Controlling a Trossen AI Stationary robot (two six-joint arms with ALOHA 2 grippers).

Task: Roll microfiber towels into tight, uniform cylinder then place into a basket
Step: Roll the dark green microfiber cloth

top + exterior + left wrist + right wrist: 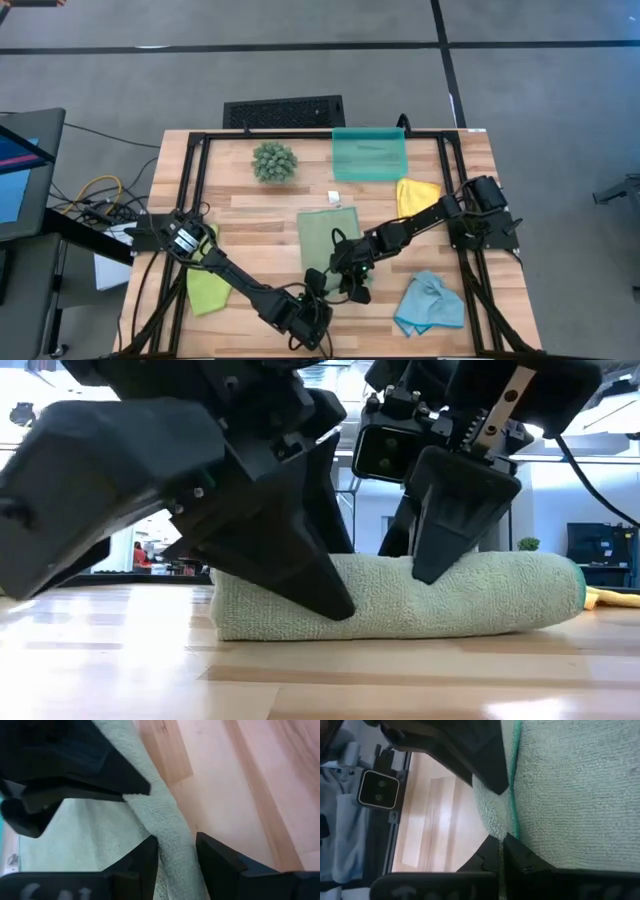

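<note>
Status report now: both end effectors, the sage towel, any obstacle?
Left end effector astride sage green towel roll edge. Right end effector shut on it. Basket unobstructed; plant ball beside it.

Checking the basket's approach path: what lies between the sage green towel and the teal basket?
High view: only a small white scrap on bare table between sage green towel and basket.

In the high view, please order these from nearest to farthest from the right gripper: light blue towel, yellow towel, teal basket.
Measured from the right gripper:
1. Crumpled light blue microfiber towel, near table edge, to its right.
2. Yellow microfiber towel, beside the right arm.
3. Translucent teal plastic basket, at the far edge.
</note>
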